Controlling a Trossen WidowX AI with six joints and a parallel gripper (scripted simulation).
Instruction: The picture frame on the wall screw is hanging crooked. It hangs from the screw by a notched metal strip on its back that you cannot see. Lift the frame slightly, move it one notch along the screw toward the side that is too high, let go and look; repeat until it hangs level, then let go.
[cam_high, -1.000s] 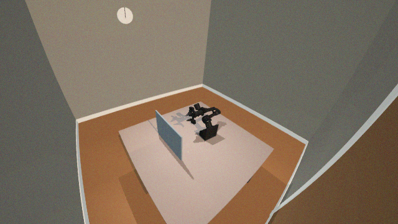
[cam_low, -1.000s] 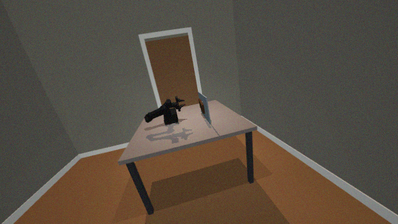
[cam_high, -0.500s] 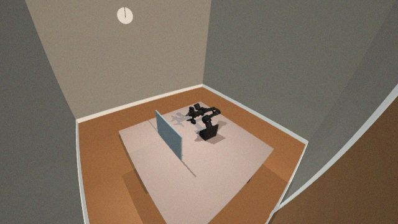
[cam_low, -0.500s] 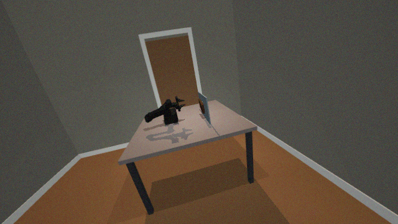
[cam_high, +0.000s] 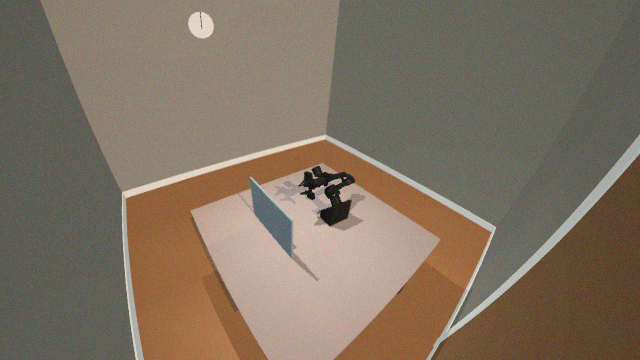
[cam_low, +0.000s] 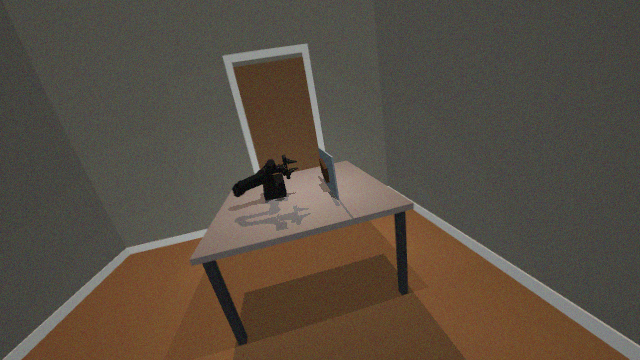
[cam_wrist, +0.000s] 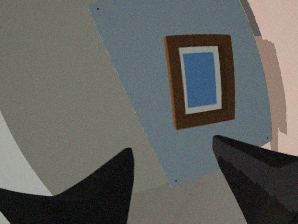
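The brown picture frame (cam_low: 324, 170) (cam_wrist: 227, 75), with a blue picture inside, hangs on the blue-grey upright panel (cam_high: 272, 217) (cam_low: 332, 175) (cam_wrist: 145, 60). The wrist view is rolled, with the panel's top edge at its left. The frame is crooked against the panel: its end lower in the wrist view sits nearer the top edge, so its left side, as faced, looks higher. The screw and notched strip are hidden. My gripper (cam_low: 296, 165) (cam_wrist: 173, 148) is open and empty, short of the panel and touching nothing. In the top view only the panel's back shows.
The panel stands on the pale table (cam_high: 350, 285) (cam_low: 227, 242). My black arm (cam_high: 332, 192) (cam_low: 252, 183) is on the same table, on the picture side of the panel. A round clock (cam_high: 200, 26) is on the room wall. A doorway frame (cam_low: 265, 53) stands behind the table.
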